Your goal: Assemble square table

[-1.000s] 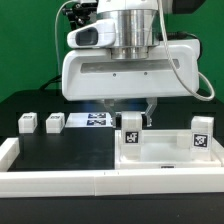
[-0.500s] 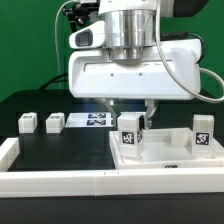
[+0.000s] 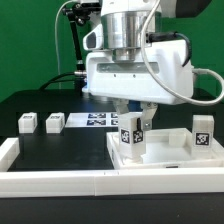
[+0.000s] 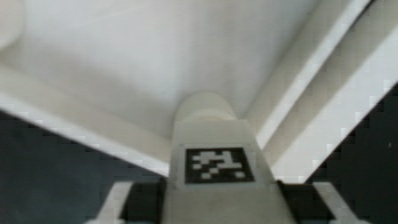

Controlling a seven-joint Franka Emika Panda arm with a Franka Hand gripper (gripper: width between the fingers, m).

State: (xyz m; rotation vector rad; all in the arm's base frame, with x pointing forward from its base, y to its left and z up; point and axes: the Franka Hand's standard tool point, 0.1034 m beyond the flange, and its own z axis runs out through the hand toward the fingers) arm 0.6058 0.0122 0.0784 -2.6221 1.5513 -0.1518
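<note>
Slab: large white square [image 3: 165,162] with a raised rim, flat on the black table [image 3: 60,150]; pale and blurred [image 4: 107,70] in the wrist view.
Gripped leg: short white block [image 3: 130,137] with a black-and-white tag on its face [image 4: 217,163], upright over the slab's corner on the exterior view's left; contact with the slab not clear.
Gripper: narrowed [image 3: 134,120], a finger [image 4: 134,205] pressed on each side of the gripped leg.
Standing leg: one [image 3: 202,131], tagged, upright at the slab's corner on the exterior view's right.
Loose legs: two [image 3: 27,123] [image 3: 54,122], off the slab to the exterior view's left, near each other.
Leg count: four.
Marker board: one [image 3: 98,121], flat behind the slab.
Border bars: two seen, one [image 3: 60,184] along the slab's front, one [image 3: 8,150] far to the exterior view's left of the slab.
</note>
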